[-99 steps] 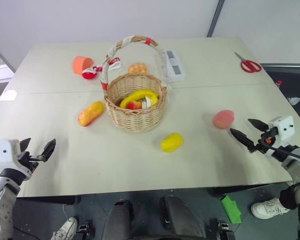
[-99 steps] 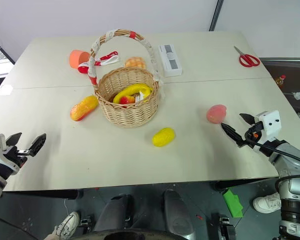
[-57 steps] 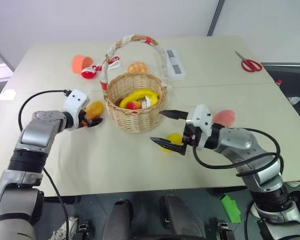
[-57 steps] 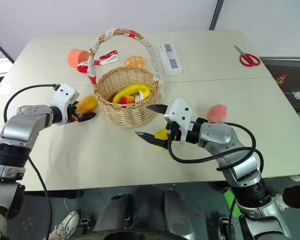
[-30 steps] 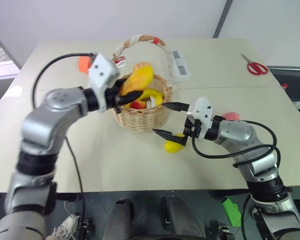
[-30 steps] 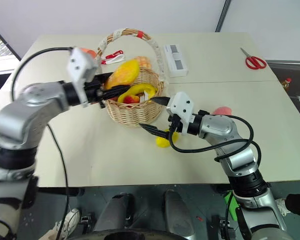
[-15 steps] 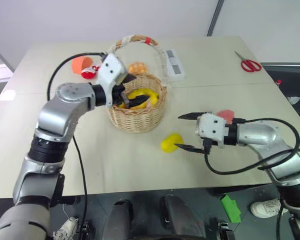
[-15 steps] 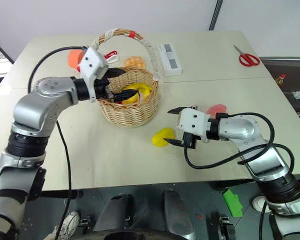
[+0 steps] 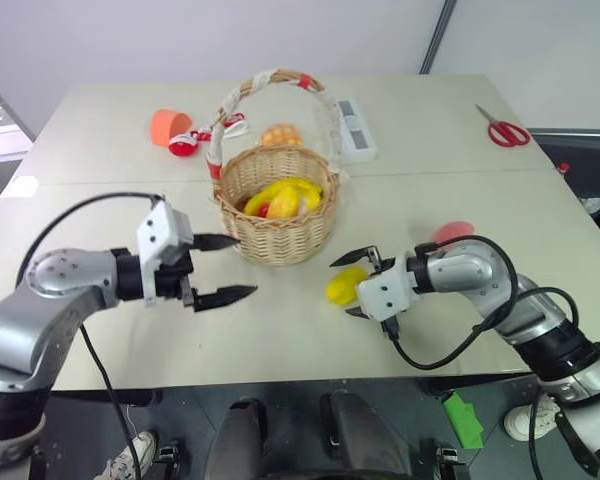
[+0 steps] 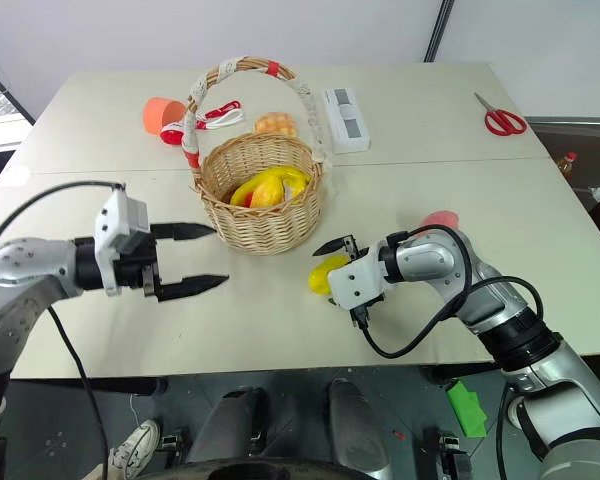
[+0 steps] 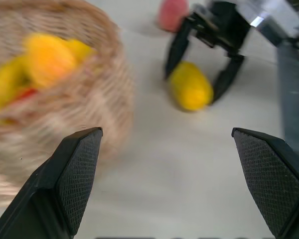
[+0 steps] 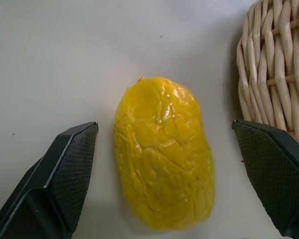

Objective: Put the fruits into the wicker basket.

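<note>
Lemon (image 12: 163, 154) lies on the worktop (image 9: 460, 130) just beside the wicker basket (image 9: 276, 218), on the basket's right-front side. Right claw (image 10: 336, 272) straddles it, fingers spread either side, not yet touching as far as I can tell — released, nothing held. Left claw (image 9: 223, 268) hangs empty and wide open, left-front of the basket, near but apart from its wall.

Handling guess: lemon looks like hard, light plastic with a glossy, crinkled skin, so likely slippery and prone to rolling or squirting out if pinched off-centre. Best hold looks to be across the short waist at mid-length, which is how the fingers already stand.

Mango (image 10: 265, 187) sits inside the basket on the other yellow pieces. Peach (image 10: 439, 220) rests on the worktop to the right of the basket, just behind the right arm and partly hidden by it.

Room: open worktop in front of the basket and to its left. Lemon is well in from the near worktop edge. The basket wall is close to one right finger, so a sideways nudge could bump the wicker. The tall ribbon-wrapped handle (image 9: 277, 80) arches over the middle of the basket, so drop-in is probably easier from the front-right rim. Orange cup (image 9: 166, 126) and scissors (image 9: 504, 130) lie behind the basket, out of the way.
</note>
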Available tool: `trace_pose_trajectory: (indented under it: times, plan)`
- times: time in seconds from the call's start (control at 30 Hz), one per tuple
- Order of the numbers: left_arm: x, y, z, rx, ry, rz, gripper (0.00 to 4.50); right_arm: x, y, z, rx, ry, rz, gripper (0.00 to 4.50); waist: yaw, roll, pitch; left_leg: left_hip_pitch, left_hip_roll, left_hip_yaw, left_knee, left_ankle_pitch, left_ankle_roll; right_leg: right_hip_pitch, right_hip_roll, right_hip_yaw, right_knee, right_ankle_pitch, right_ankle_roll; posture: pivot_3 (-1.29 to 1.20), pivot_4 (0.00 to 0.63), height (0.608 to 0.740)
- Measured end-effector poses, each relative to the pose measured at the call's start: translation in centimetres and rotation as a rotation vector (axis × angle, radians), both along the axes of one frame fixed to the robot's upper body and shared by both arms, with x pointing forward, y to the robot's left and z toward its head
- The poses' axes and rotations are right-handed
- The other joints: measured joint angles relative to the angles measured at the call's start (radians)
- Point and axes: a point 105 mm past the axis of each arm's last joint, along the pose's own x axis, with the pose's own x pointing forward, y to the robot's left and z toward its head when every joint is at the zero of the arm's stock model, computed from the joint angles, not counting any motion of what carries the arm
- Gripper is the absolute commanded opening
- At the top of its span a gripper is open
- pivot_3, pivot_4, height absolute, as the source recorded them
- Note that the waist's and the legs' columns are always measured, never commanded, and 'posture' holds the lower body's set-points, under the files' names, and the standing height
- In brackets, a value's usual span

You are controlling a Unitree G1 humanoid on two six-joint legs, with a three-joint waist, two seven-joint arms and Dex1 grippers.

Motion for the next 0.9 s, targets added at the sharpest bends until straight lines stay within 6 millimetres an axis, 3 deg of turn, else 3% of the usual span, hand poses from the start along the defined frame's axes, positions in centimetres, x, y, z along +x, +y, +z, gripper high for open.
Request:
trace_pose_trajectory:
  times: [0.1, 0.33, 0.4, 0.5, 0.6, 0.63, 0.73, 0.87, 0.9]
  plan:
    - [-0.1, -0.2, 0.1, -0.015, -0.002, 0.002, 4.5, 0.2, 0.1, -0.3, 0.003, 0.003, -0.005, 2.25, -0.002, 0.0, 0.0, 0.001, 0.0, 0.0, 0.0, 0.0, 0.0, 0.001, 0.0, 0.0, 0.0, 0.0, 0.0, 0.0, 0.15, 0.74]
    - [0.3, -0.2, 0.3, -0.069, -0.002, 0.034, 4.5, 0.8, 0.1, 0.7, 0.046, -0.033, -0.033, 2.25, -0.006, 0.0, 0.0, 0.001, 0.0, 0.0, 0.0, 0.0, 0.0, 0.001, 0.002, 0.0, 0.0, 0.0, 0.0, 0.0, 0.15, 0.74]
    - [0.6, 0.5, 0.4, -0.108, 0.002, 0.075, 4.5, 0.7, 0.6, 2.2, 0.136, -0.015, -0.06, 2.25, -0.007, 0.0, 0.0, 0.001, 0.002, 0.0, 0.0, 0.0, 0.0, 0.0, 0.002, 0.0, 0.0, 0.0, 0.0, 0.0, 0.15, 0.74]
    - [1.1, 2.5, 0.7, -0.257, 0.013, 0.181, 4.5, -0.4, 3.0, 6.9, 0.421, 0.059, -0.056, 2.25, -0.009, 0.0, 0.0, 0.001, 0.005, -0.001, 0.0, 0.0, 0.0, 0.0, 0.002, 0.0, 0.001, 0.001, -0.001, 0.0, 0.15, 0.74]
    - [1.1, 4.0, 0.3, -0.3, 0.017, 0.249, 4.5, -0.4, 5.9, 11.6, 0.619, 0.036, -0.012, 2.25, -0.008, 0.001, 0.0, 0.002, 0.006, -0.001, -0.001, 0.0, 0.0, 0.0, 0.003, -0.001, 0.001, 0.002, -0.003, 0.0, 0.15, 0.74]
    - [1.1, 4.0, 0.3, -0.304, 0.015, 0.248, 4.5, -0.3, 6.3, 12.2, 0.641, 0.022, -0.01, 2.25, -0.007, 0.001, 0.0, 0.002, 0.006, -0.001, -0.001, 0.0, 0.0, 0.0, 0.003, -0.001, 0.001, 0.002, -0.004, 0.0, 0.15, 0.74]
    - [1.1, 4.3, 0.2, -0.312, 0.012, 0.269, 4.5, 2.1, 8.2, 13.3, 0.696, -0.038, -0.081, 2.25, -0.006, 0.0, -0.001, 0.001, 0.005, 0.0, -0.001, 0.0, -0.001, 0.0, 0.003, -0.001, 0.0, 0.002, -0.004, 0.0, 0.15, 0.74]
    - [1.2, 4.1, 0.0, -0.326, 0.011, 0.293, 4.5, 7.0, 9.2, 11.2, 0.619, -0.156, -0.247, 2.25, -0.005, -0.001, -0.001, 0.0, 0.004, 0.001, -0.002, 0.0, -0.001, -0.002, 0.002, -0.001, 0.0, 0.002, -0.004, 0.0, 0.15, 0.74]
    - [1.2, 3.8, 0.0, -0.33, 0.009, 0.293, 4.5, 7.8, 9.1, 10.5, 0.608, -0.16, -0.282, 2.55, -0.005, -0.001, -0.001, -0.002, 0.004, 0.001, -0.002, 0.0, -0.001, -0.004, 0.001, -0.001, 0.0, 0.002, -0.004, 0.0, 0.15, 0.74]
